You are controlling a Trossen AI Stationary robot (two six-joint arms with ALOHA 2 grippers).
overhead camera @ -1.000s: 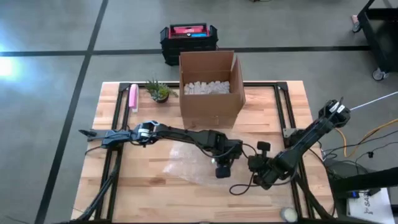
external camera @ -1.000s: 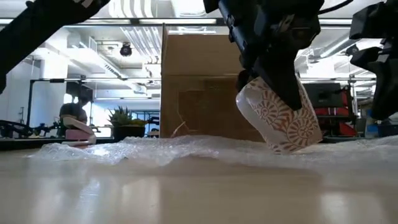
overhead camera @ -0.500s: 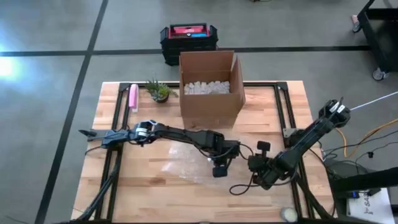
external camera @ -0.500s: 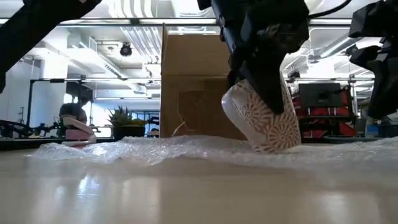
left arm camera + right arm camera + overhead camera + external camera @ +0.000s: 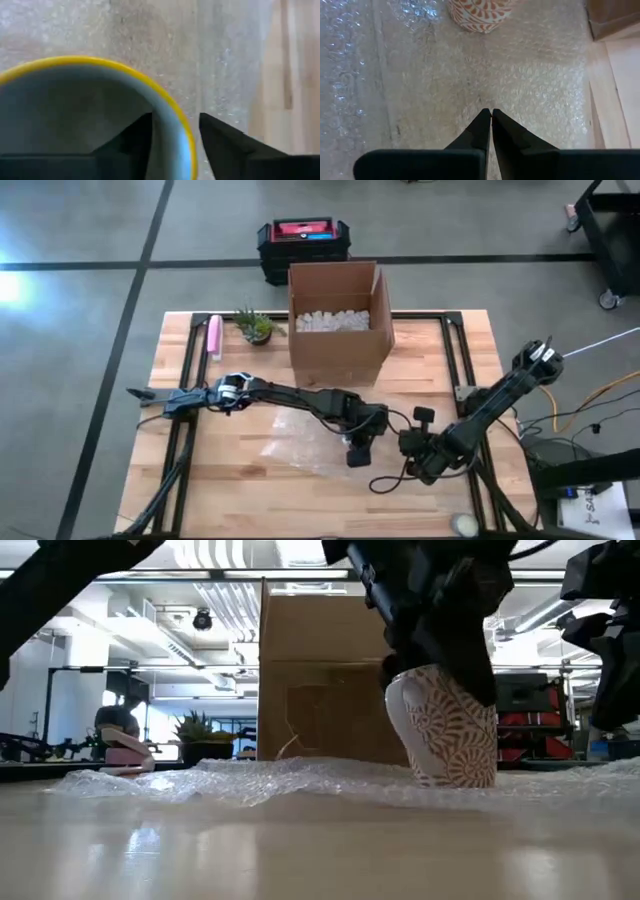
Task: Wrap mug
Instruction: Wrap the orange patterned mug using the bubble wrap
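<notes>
On the counter (image 5: 230,465), the patterned mug (image 5: 445,730) stands upright on the bubble wrap (image 5: 250,780) with bare wood around it, the left hand (image 5: 172,135) clamped over its yellow rim, the right hand (image 5: 491,127) pinched closed nearby, the cardboard box (image 5: 338,320) behind.
</notes>
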